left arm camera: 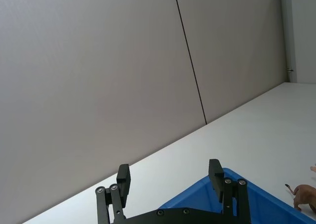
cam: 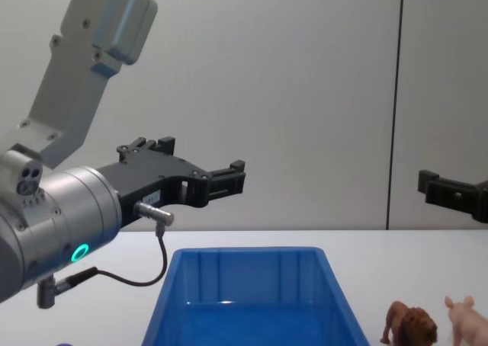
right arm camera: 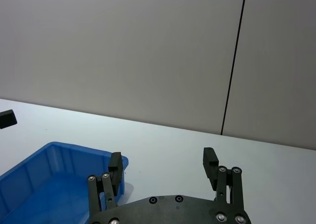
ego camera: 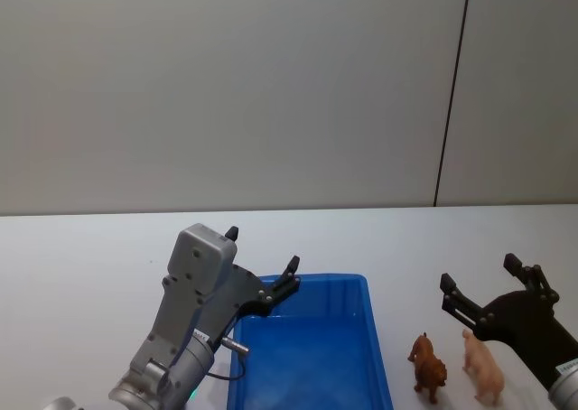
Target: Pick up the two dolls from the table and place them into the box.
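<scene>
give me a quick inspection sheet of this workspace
surface: white table, flat
job's things: blue box, no doll seen inside; lion and pig standing side by side on the table, right of the box
clutter: small purple thing, mostly cut off, left of the box
end effectors: left end effector open, raised by the box's far left corner; right end effector open, raised near the dolls
cables: black cable looped at the left wrist
surroundings: grey wall with a dark seam
</scene>
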